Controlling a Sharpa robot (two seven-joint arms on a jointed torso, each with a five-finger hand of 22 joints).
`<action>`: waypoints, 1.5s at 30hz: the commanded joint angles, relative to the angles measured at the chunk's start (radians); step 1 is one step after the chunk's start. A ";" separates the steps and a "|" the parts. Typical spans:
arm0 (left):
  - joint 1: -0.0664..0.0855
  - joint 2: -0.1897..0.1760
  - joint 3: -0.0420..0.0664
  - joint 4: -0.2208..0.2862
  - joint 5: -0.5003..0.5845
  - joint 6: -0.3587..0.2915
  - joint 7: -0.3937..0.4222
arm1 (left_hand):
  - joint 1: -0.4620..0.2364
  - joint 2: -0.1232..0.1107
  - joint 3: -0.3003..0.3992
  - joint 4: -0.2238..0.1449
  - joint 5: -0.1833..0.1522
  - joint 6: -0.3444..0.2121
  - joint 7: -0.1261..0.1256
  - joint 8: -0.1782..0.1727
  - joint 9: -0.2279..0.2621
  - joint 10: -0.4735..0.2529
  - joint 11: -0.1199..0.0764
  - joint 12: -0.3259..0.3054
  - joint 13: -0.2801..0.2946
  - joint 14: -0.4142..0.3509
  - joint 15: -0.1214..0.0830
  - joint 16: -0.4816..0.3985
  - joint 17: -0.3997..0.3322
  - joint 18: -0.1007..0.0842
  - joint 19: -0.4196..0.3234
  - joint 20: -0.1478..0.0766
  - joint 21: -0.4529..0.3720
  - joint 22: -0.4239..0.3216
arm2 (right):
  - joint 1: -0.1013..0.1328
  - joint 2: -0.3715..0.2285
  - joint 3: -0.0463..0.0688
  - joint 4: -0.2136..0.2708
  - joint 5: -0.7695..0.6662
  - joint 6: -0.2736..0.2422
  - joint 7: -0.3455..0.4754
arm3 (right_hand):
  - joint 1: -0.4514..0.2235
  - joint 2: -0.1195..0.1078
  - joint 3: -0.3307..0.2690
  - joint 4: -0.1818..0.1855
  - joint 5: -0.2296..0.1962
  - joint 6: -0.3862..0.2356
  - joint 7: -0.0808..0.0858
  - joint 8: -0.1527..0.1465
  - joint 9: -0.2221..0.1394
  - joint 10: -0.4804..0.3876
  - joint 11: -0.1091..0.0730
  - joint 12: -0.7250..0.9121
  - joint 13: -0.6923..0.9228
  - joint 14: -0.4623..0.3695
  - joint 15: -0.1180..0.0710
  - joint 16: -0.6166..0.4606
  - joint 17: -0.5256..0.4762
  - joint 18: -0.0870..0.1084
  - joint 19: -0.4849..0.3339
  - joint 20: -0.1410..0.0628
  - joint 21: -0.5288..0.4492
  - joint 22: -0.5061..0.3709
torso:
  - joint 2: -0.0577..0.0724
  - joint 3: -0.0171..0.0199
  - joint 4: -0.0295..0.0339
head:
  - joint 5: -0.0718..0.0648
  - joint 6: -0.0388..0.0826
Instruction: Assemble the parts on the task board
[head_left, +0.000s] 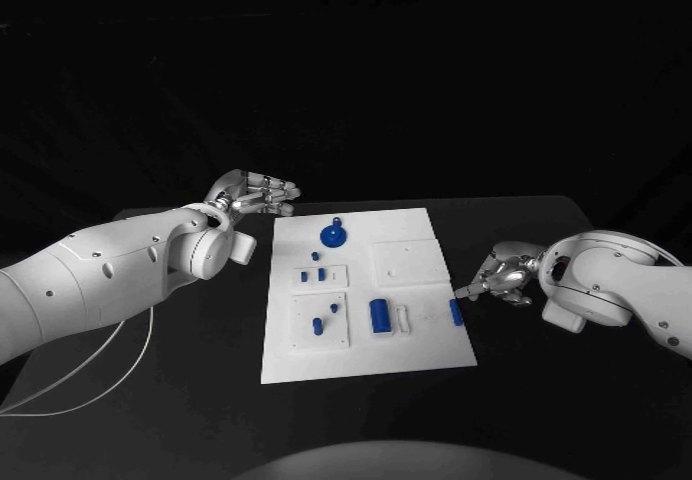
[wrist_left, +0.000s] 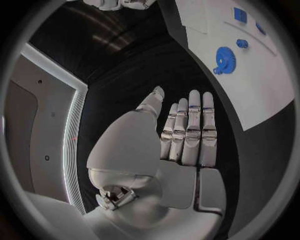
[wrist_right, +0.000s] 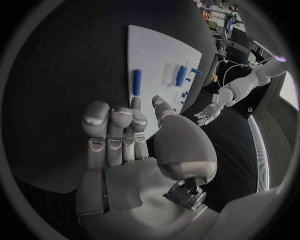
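1. two hands flank the board (head_left: 433, 345), one on each side, both empty.
2. left hand (head_left: 257, 192) hovers off the board's far left corner, over the black table (head_left: 173, 380); the left wrist view shows its fingers (wrist_left: 190, 127) straight and side by side, thumb out to one side, nothing held.
3. right hand (head_left: 500, 275) sits just off the board's right edge, about midway along it; its fingertips reach the edge beside a bar (head_left: 456, 312).
4. in the right wrist view the right hand's fingers (wrist_right: 112, 130) are loosely curled and slightly parted, nothing between them; the bar (wrist_right: 137, 82) lies just beyond the fingertips, apart from them.
5. bar: a short blue piece lying flat along the board's right edge, lengthwise with the edge.
6. gear (head_left: 333, 236): a blue toothed disc with a small tab, on the far middle of the board, near the left hand but clear of it; in the left wrist view it (wrist_left: 225, 60) lies well beyond the fingertips.
7. block (head_left: 381, 315): a larger blue piece, near the board's middle, beside a white slot piece (head_left: 405, 319).
8. small blue pieces (head_left: 315, 272) stand in the left-hand plates of the board, and two pegs (head_left: 320, 322) in the near left plate.
9. neither hand touches any part.
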 joint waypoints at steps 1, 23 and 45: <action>-0.002 -0.003 0.001 0.004 0.012 0.009 0.021 | -0.005 0.004 -0.004 0.001 -0.007 -0.006 0.001 -0.001 0.000 -0.007 0.001 -0.001 0.000 -0.008 0.000 -0.002 0.002 -0.009 0.007 0.002 0.005 -0.001 | -0.003 0.006 0.000 -0.006 -0.091 0.029 -0.068 | -0.002 -0.015 0.001 0.022 0.007 -0.006 0.001 -0.002 -0.004 -0.001 -0.004 0.002 0.002 0.001 -0.002 0.002 0.001 -0.011 0.059 -0.003 0.003 0.000 | -0.003 -0.0003 0.0017 | 0.000 -0.001; -0.002 -0.011 0.001 0.010 0.018 0.008 0.021 | -0.017 0.004 -0.018 0.013 -0.045 -0.008 0.002 -0.001 0.000 -0.007 0.001 -0.001 0.001 -0.008 0.002 -0.002 0.003 -0.009 0.009 0.004 0.004 -0.008 | -0.055 0.051 -0.011 -0.020 -0.113 0.003 -0.088 | -0.009 -0.038 0.005 0.074 -0.023 -0.018 0.013 -0.002 -0.071 -0.009 0.003 -0.006 0.000 0.000 0.003 -0.004 0.003 -0.007 0.058 0.003 -0.005 -0.001 | 0.000 -0.0001 0.0007 | 0.008 -0.008; -0.002 -0.013 0.001 0.009 0.018 0.012 0.013 | -0.013 0.008 -0.022 0.015 -0.047 -0.010 0.002 -0.001 0.000 -0.007 0.001 -0.001 0.001 -0.008 0.002 -0.002 0.004 -0.009 0.010 0.004 0.004 -0.014 | -0.066 0.082 -0.020 -0.023 -0.100 -0.082 -0.069 | -0.075 -0.013 0.568 -0.227 0.103 -0.031 0.014 0.000 0.055 -0.001 -0.004 -0.008 -0.002 0.001 0.000 -0.008 0.003 -0.008 0.058 0.001 0.001 0.005 | -0.001 -0.0007 0.0006 | 0.012 -0.015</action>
